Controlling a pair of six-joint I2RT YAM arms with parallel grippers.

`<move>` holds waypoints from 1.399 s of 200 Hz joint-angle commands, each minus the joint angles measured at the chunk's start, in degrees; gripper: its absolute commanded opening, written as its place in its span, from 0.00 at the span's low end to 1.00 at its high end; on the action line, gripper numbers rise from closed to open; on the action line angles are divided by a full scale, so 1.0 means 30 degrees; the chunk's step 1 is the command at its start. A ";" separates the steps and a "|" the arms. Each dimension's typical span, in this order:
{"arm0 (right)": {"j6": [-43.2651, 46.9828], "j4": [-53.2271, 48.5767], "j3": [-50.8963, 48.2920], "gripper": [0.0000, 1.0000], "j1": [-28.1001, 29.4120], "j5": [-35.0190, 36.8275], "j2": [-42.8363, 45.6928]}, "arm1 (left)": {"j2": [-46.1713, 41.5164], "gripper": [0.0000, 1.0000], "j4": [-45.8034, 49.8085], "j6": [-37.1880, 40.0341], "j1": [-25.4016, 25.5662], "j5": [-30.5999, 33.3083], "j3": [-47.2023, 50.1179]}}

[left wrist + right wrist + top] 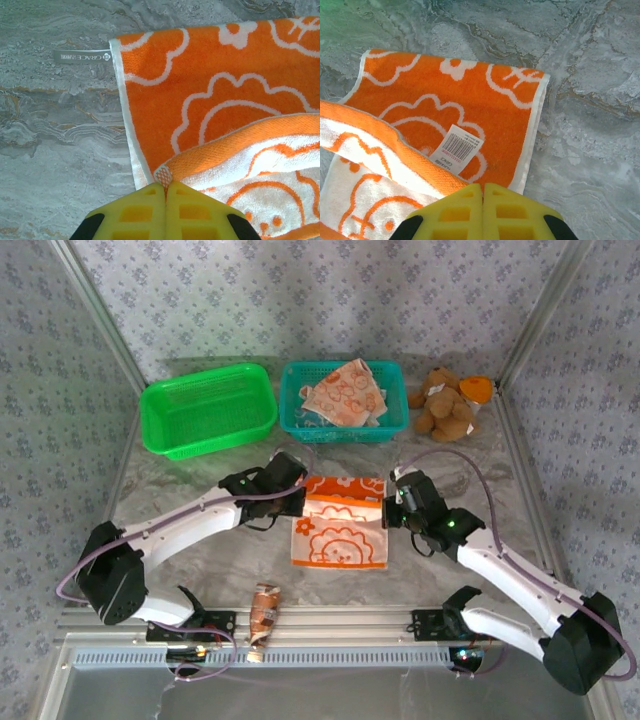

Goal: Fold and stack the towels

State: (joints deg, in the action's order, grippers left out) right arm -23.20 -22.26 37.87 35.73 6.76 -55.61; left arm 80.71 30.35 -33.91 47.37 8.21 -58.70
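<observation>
Towels first: your orange towel (340, 545) lies mid-table between the arms. Its near part is turned over toward the far side, pale underside up, and the lifted edge runs left to right. Your left gripper (165, 186) is pinched tight on that edge's left corner, and the right gripper (483, 187) is closed on its right end. The yellow fingers (142, 210) hide the cloth they grip. Each wrist view cuts the towel off at the frame. The peach towel (345, 395) sits crumpled in the teal basket (392, 426); what lies beneath it you cannot make out.
</observation>
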 commanded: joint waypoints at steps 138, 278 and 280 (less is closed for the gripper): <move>-0.2084 -0.0460 -0.2065 0.00 0.0811 0.0898 0.0870 | -0.0625 0.00 -0.0913 -0.1263 0.0889 -0.0139 0.2110; -0.2682 -0.1585 -0.1894 0.00 0.1767 0.1989 0.2333 | -0.1833 0.00 -0.0316 -0.1558 0.1735 0.0801 0.2130; -0.2670 -0.1635 -0.1862 0.00 0.1750 0.2014 0.2358 | -0.1863 0.00 -0.0269 -0.1558 0.1737 0.0844 0.2111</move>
State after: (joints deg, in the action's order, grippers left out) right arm -30.65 -24.05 29.61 40.32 9.96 -50.63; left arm 78.22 27.05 -38.30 52.12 8.60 -50.48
